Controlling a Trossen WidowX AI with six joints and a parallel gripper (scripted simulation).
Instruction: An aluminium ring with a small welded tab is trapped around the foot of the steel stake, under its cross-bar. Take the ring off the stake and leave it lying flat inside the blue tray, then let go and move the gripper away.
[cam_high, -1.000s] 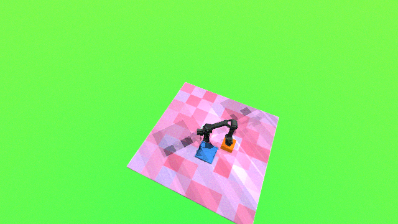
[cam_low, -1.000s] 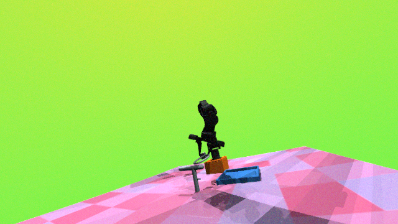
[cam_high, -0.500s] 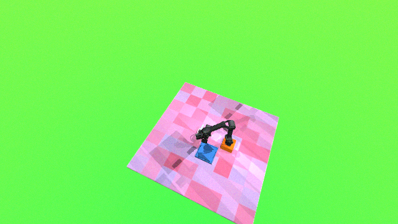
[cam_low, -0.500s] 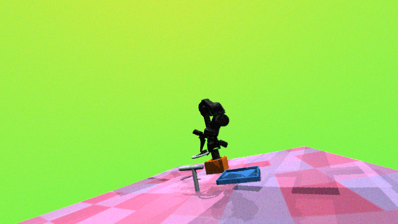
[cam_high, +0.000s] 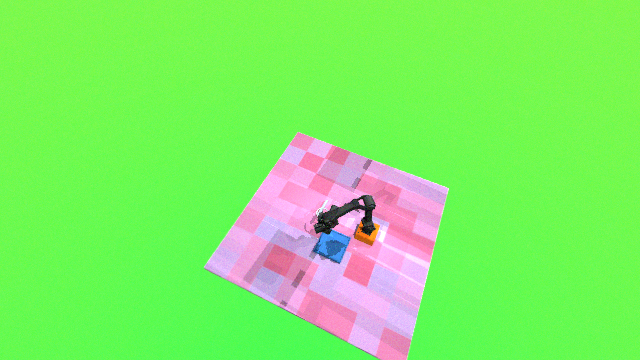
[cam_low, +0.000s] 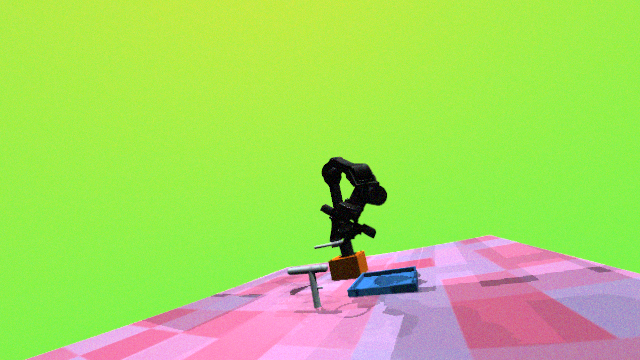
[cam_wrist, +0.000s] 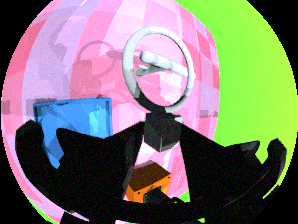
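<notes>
the counter (cam_high: 282, 170) (cam_low: 250, 340) (cam_wrist: 105, 20) is a flat slab patched in pinks, reds and pale lilacs, the blocks uneven in size, with some darker shadows and a few pale streaks laid across them. past its edges the background (cam_high: 125, 100) (cam_low: 150, 100) (cam_wrist: 255, 75) is one bright green, leaning to yellow high up in the exterior view. no wall or corner can be made out in it.

the blue tray (cam_high: 327, 256) (cam_low: 385, 291) (cam_wrist: 109, 117) sits flat on the counter, low-walled, a dark shadow pooled on its floor. near the tray stands an orange block (cam_high: 367, 239) (cam_low: 341, 270) (cam_wrist: 137, 194), with the foot of the black arm (cam_high: 345, 209) (cam_low: 335, 194) on it. to the other side of the tray in the exterior view, the steel stake (cam_high: 325, 204) (cam_low: 314, 290) (cam_wrist: 167, 65) is upright under its cross-bar.

the fingers (cam_high: 325, 220) (cam_low: 345, 231) are partly open, closed on the ring's tab (cam_wrist: 162, 132). the ring (cam_high: 318, 212) (cam_low: 325, 245) (cam_wrist: 129, 75) is in the air, outside the tray and higher than the cross-bar, off the stake. its thin round shadow falls on the counter between tray and stake foot.
</notes>
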